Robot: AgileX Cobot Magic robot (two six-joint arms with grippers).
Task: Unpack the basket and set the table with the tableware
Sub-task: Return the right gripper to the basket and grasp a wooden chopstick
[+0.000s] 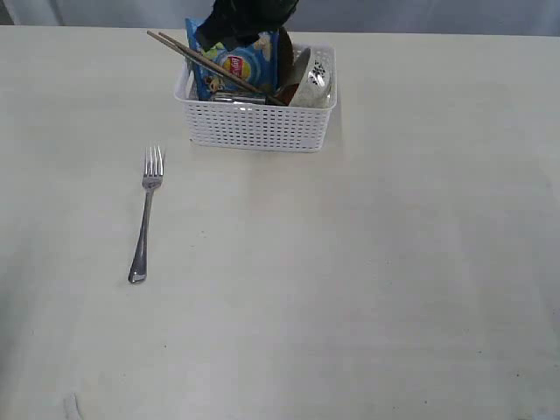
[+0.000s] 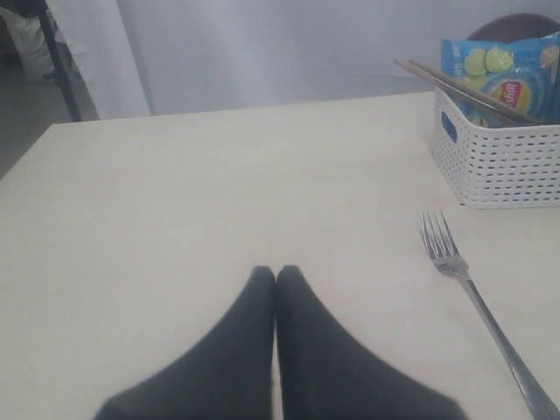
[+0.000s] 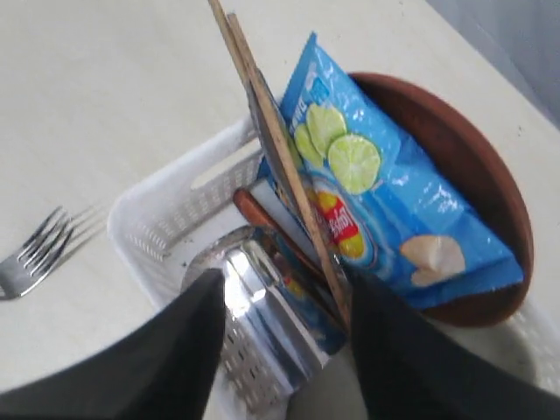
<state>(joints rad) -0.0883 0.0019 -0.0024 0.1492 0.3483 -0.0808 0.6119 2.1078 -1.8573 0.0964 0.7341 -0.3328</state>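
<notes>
Cream table, right gripper seemingly astride cup

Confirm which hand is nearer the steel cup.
Right. The right hand hangs over the basket, open, just above the steel cup. The left hand is shut, over the table, short of the fork.
</notes>
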